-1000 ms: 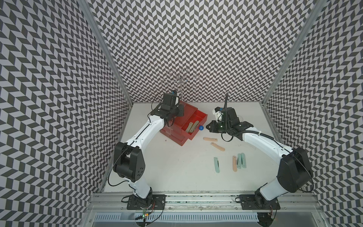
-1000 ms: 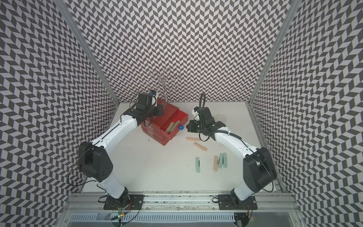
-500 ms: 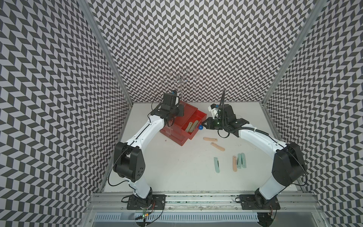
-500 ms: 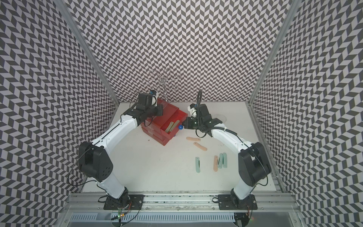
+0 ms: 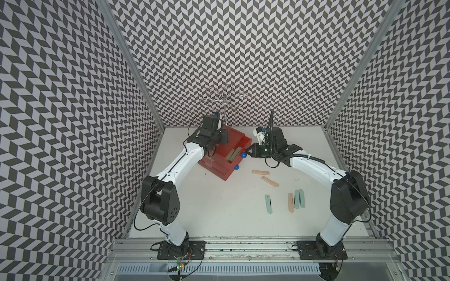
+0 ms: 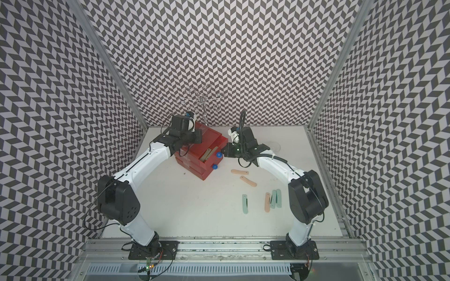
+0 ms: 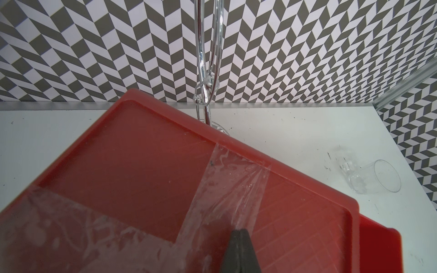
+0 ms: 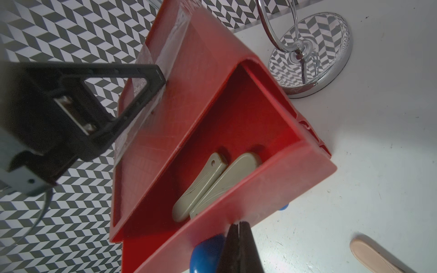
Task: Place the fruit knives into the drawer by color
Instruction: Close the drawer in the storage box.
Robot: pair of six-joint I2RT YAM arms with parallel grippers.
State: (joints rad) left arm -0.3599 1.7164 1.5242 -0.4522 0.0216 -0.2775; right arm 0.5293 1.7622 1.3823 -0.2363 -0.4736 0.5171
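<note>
The red drawer stands at the back middle with its top drawer pulled out. Two grey-green fruit knives lie inside it. My left gripper is shut, its tip resting on the taped top of the cabinet. My right gripper is shut, its tip against the top drawer's front beside the blue knob. Three peach-pink knives and three pale teal ones lie on the table to the right.
A chrome wire stand rises just behind the cabinet, its round base close to the open drawer. A clear plastic cup lies on its side at the back right. A second blue knob sticks out below.
My right gripper has moved left to the top drawer's front, and the drawer with its knob has slid a little back into the cabinet. The left arm has stayed put.
</note>
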